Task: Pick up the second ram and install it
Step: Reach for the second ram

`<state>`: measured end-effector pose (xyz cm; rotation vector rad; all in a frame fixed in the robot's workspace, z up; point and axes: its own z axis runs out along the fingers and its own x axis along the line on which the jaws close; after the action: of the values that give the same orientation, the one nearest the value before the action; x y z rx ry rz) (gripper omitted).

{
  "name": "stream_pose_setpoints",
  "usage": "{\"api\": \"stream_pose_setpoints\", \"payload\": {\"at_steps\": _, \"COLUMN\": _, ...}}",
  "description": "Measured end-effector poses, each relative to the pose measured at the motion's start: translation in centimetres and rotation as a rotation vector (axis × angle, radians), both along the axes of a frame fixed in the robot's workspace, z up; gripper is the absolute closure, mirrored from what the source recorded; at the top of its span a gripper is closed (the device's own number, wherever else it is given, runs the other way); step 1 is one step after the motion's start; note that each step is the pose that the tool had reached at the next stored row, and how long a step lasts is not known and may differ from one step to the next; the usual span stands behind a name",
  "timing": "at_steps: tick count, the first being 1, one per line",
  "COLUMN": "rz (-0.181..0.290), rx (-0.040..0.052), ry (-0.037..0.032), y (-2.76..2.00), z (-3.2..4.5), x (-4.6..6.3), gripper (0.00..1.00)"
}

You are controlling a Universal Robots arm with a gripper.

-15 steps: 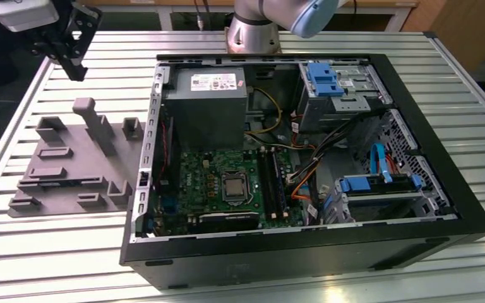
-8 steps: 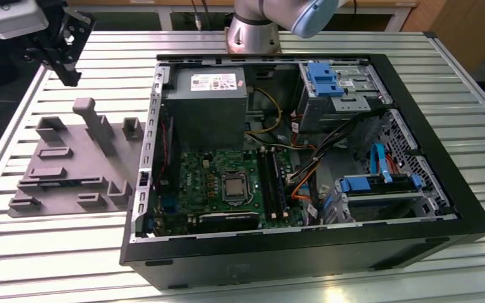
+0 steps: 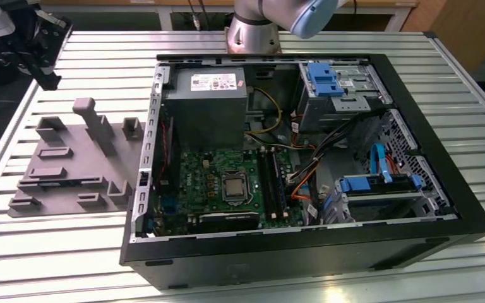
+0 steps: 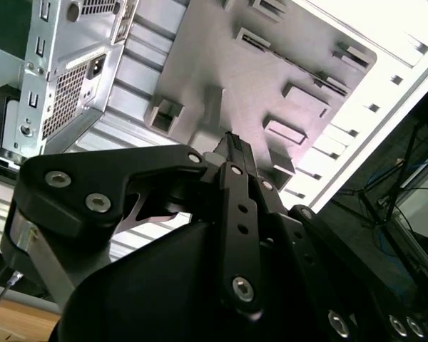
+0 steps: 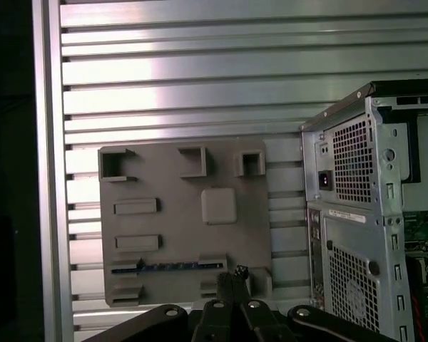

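The gripper (image 5: 233,275) looks shut and holds nothing. If it goes down like this, I think it would come down away from the second ram (image 5: 167,266) and not grab it. The thin stick could also tip or slip. It sits in a slot along one edge of the grey holder (image 5: 178,235), beside the computer case (image 5: 357,235) on the table (image 5: 200,78). The arm hangs toward the opposite edge, pointing down.

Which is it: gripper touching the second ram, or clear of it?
Apart. In the exterior view the gripper hangs beside the grey holder, bare table between them; the first wrist view shows the second ram lying in that holder.
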<state>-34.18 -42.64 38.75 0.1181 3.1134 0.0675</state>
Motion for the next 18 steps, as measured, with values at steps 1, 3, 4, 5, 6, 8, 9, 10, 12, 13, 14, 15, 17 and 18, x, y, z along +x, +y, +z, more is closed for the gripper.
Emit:
{"api": "stream_pose_setpoints", "payload": {"at_steps": 1, "rz": 0.0, "rx": 0.0, "ry": -0.0001, "y": 0.0, "z": 0.0, "x": 0.0, "gripper": 0.89}}
{"api": "stream_pose_setpoints", "payload": {"at_steps": 3, "rz": 0.0, "rx": 0.0, "ry": -0.0001, "y": 0.0, "z": 0.0, "x": 0.0, "gripper": 0.89}}
{"api": "stream_pose_setpoints", "payload": {"at_steps": 4, "rz": 0.0, "rx": 0.0001, "ry": -0.0001, "y": 0.0, "z": 0.0, "x": 0.0, "gripper": 0.89}}
{"api": "stream_pose_setpoints", "payload": {"at_steps": 5, "rz": 0.0, "rx": 0.0001, "ry": -0.0001, "y": 0.0, "z": 0.0, "x": 0.0, "gripper": 0.89}}
{"api": "stream_pose_setpoints", "payload": {"at_steps": 6, "rz": 0.0, "rx": 0.0001, "ry": -0.0001, "y": 0.0, "z": 0.0, "x": 0.0, "gripper": 0.89}}
{"api": "stream_pose_setpoints", "payload": {"at_steps": 8, "rz": 0.0, "rx": 0.0001, "ry": -0.0001, "y": -0.01, "z": -0.01, "x": -0.4, "gripper": 0.89}}
{"api": "stream_pose_setpoints", "payload": {"at_steps": 9, "rz": 0.0, "rx": 0.0, "ry": 0.0, "y": -0.01, "z": 0.0, "x": -0.7, "gripper": 0.89}}
{"api": "stream_pose_setpoints", "payload": {"at_steps": 10, "rz": 0.0, "rx": 0.0, "ry": 0.0, "y": -0.02, "z": 0.0, "x": -1.0, "gripper": 0.89}}
{"api": "stream_pose_setpoints", "payload": {"at_steps": 12, "rz": 0.0, "rx": 0.0001, "ry": -0.0001, "y": -0.04, "z": -0.01, "x": -1.4, "gripper": 0.89}}
{"api": "stream_pose_setpoints", "payload": {"at_steps": 13, "rz": 0.0, "rx": 0.0001, "ry": -0.0001, "y": -0.06, "z": -0.02, "x": -1.6, "gripper": 0.89}}
{"api": "stream_pose_setpoints", "payload": {"at_steps": 14, "rz": 0.0, "rx": 0.0, "ry": -0.0001, "y": -0.08, "z": -0.02, "x": -1.8, "gripper": 0.89}}
{"api": "stream_pose_setpoints", "payload": {"at_steps": 15, "rz": 0.0, "rx": 0.0001, "ry": -0.0001, "y": -0.14, "z": -0.04, "x": -2.0, "gripper": 0.89}}
{"api": "stream_pose_setpoints", "payload": {"at_steps": 17, "rz": 0.0, "rx": 0.0, "ry": 0.0, "y": -0.43, "z": -0.08, "x": -2.3, "gripper": 0.89}}
{"api": "stream_pose_setpoints", "payload": {"at_steps": 18, "rz": 0.0, "rx": 0.0001, "ry": 0.0, "y": -0.57, "z": -0.12, "x": -2.4, "gripper": 0.89}}
